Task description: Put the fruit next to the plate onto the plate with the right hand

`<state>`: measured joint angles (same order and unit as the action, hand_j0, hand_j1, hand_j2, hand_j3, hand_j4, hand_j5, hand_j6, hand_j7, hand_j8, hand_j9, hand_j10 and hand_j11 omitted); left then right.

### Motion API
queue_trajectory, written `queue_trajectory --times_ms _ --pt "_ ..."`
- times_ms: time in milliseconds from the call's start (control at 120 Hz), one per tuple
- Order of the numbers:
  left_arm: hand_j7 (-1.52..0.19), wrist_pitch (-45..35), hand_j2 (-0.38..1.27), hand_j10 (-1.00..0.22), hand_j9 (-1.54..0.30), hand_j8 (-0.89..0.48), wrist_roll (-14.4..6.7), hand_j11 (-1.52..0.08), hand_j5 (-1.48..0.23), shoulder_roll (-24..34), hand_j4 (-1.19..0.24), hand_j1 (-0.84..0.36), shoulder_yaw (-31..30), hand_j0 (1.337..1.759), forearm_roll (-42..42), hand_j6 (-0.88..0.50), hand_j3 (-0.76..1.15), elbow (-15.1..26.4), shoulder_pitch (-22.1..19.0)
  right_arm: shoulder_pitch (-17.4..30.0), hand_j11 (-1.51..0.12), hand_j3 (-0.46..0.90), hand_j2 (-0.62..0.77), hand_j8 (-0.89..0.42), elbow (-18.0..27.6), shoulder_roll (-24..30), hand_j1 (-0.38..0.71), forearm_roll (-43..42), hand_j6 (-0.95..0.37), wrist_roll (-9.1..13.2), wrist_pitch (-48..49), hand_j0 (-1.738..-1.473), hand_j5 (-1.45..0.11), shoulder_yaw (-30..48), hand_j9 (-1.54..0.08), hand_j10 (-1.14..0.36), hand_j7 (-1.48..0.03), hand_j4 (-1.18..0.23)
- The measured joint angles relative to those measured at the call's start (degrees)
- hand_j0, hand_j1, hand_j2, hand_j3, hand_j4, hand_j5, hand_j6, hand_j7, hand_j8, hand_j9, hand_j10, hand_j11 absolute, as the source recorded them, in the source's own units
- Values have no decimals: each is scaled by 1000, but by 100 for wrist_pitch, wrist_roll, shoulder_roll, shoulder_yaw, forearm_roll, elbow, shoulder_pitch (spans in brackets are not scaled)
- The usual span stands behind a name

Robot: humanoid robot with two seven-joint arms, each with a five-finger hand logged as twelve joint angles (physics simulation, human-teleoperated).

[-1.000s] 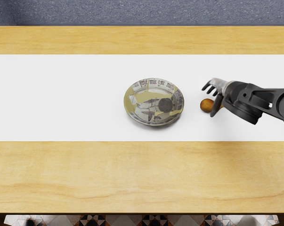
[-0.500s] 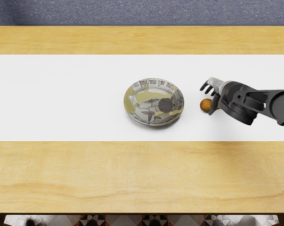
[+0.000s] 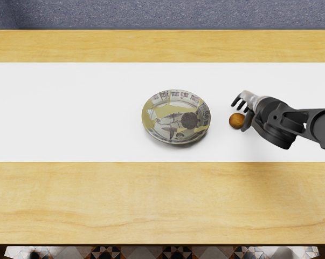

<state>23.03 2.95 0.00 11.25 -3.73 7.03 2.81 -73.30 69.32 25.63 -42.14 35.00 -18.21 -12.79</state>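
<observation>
A small round orange-brown fruit (image 3: pixel 236 120) lies on the white runner just right of the patterned plate (image 3: pixel 176 116). My right hand (image 3: pixel 243 109) comes in from the right edge and sits against the fruit's right side, thumb curving down beside it and the other fingers spread above it. The fingers do not enclose the fruit. The fruit rests on the table, apart from the plate's rim by a small gap. The left arm is out of view.
The white runner (image 3: pixel 70 110) crosses the wooden table (image 3: pixel 151 199) from left to right. The plate has a dark round spot (image 3: pixel 189 120) in its pattern.
The right hand has drawn slightly lower and nearer the fruit, and the forearm has sunk a little. The fruit and plate have not moved.
</observation>
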Motion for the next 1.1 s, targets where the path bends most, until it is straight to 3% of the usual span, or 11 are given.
queue_trajectory --times_ms 675,1100 --pt "-17 0 3 -13 -17 -13 -2 -17 -17 0 -13 334 0 1658 3 -13 0 0 0 36 -624 0 -78 -476 -22 -49 212 -63 -479 0 0 -1657 -624 -4 -624 -476 -621 -476" --pt "-17 0 3 -13 -17 -13 0 -17 -17 0 -13 334 1 1658 4 -13 0 0 0 59 -737 0 -80 -481 -26 -50 230 -72 -511 -5 10 -1652 -722 0 -723 -439 -703 -527"
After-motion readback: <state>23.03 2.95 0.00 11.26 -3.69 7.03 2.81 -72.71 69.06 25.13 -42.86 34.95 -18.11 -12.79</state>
